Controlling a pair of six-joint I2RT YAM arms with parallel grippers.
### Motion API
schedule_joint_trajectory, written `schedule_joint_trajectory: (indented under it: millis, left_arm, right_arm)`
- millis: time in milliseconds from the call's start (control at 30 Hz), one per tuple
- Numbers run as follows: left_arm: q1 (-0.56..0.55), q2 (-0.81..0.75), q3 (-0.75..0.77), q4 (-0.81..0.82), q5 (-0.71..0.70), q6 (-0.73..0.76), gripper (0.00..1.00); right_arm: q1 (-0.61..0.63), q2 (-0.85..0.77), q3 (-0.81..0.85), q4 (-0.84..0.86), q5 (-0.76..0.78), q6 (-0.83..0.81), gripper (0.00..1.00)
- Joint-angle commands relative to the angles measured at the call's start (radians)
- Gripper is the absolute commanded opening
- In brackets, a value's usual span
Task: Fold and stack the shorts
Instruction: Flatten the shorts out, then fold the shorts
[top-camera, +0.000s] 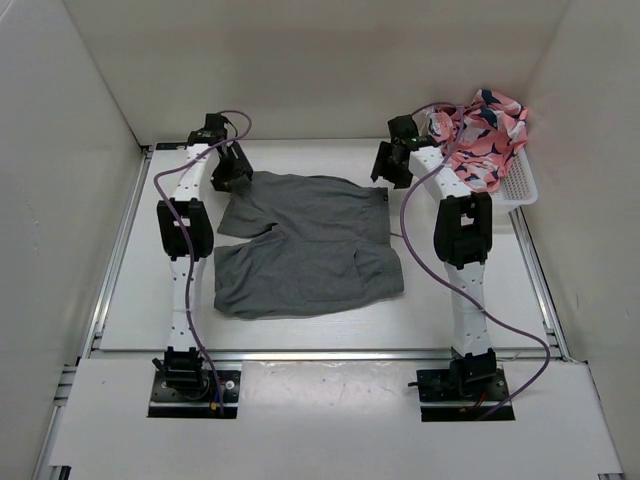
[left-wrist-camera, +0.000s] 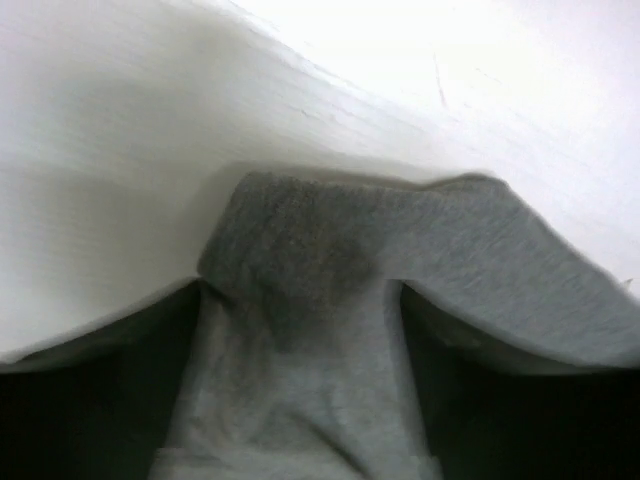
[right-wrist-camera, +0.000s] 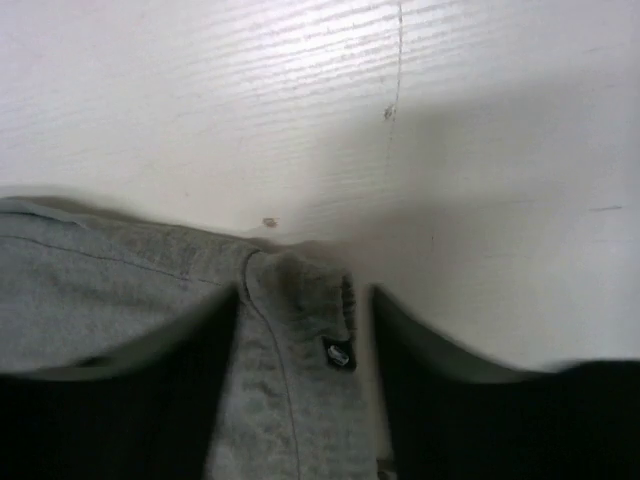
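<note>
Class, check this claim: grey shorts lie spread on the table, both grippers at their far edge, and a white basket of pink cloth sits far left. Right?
One slip: the white basket of pink cloth sits far right, as the top external view shows. The shorts do lie spread, with the left gripper and right gripper at their far edge.

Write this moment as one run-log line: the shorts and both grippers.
plain mid-grey cloth shorts: unfolded, flat on white table | left gripper: astride far leg-hem corner, grip unclear | right gripper: astride far waistband corner, grip unclear
</note>
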Motion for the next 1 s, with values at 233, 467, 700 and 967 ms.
schedule_joint_trajectory:
  millis: [233, 467, 700, 967]
  left_arm:
    - [0.043, -0.429, -0.195, 0.007, -0.101, 0.033, 1.0]
    - [0.061, -0.963, -0.895, 0.039, -0.118, -0.04, 0.83]
    - [0.021, -1.327, -1.508, 0.059, 0.052, -0.197, 0.93]
    - [0.0, -1.413, -1.797, 0.09, 0.083, -0.385, 0.96]
  right_arm:
    - [0.064, -0.202, -0.019, 0.031, -0.079, -0.025, 0.84]
    - [0.181, -0.627, -0.494, 0.123, 0.021, -0.019, 0.81]
    - [0.167, -1.047, -1.154, 0.171, -0.117, 0.151, 0.64]
    - [0.003, -1.327, -1.551, 0.163, -0.355, 0.336, 0.72]
